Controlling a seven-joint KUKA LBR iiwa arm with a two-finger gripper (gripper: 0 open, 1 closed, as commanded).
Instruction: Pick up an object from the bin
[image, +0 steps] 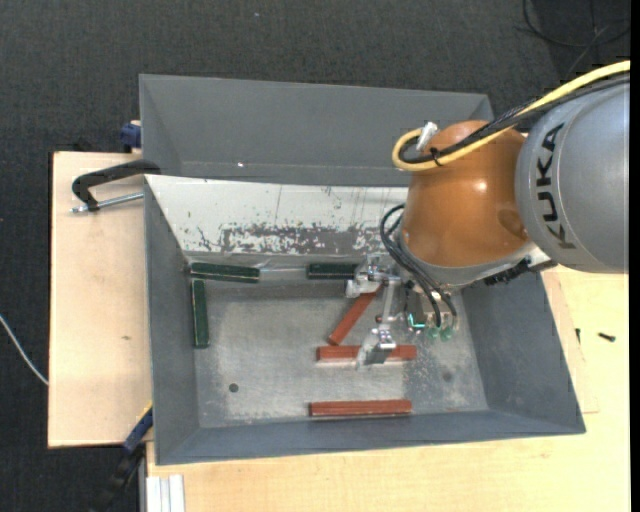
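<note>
My gripper (377, 350) reaches down in the middle right of the bin, its tips at a short red-brown bar (340, 353) that lies flat on the floor. A second red-brown bar (353, 316) leans diagonally just left of the gripper, beside its body. Whether either bar sits between the fingers is hidden by the gripper itself. A longer red-brown bar (360, 407) lies flat near the front wall, apart from the gripper.
Three dark green bars lie at the back and left: one (224, 271) along the back wall, one (332, 269) near the back middle, one (200, 313) upright along the left side. The arm's orange cover hangs over the bin's right back corner.
</note>
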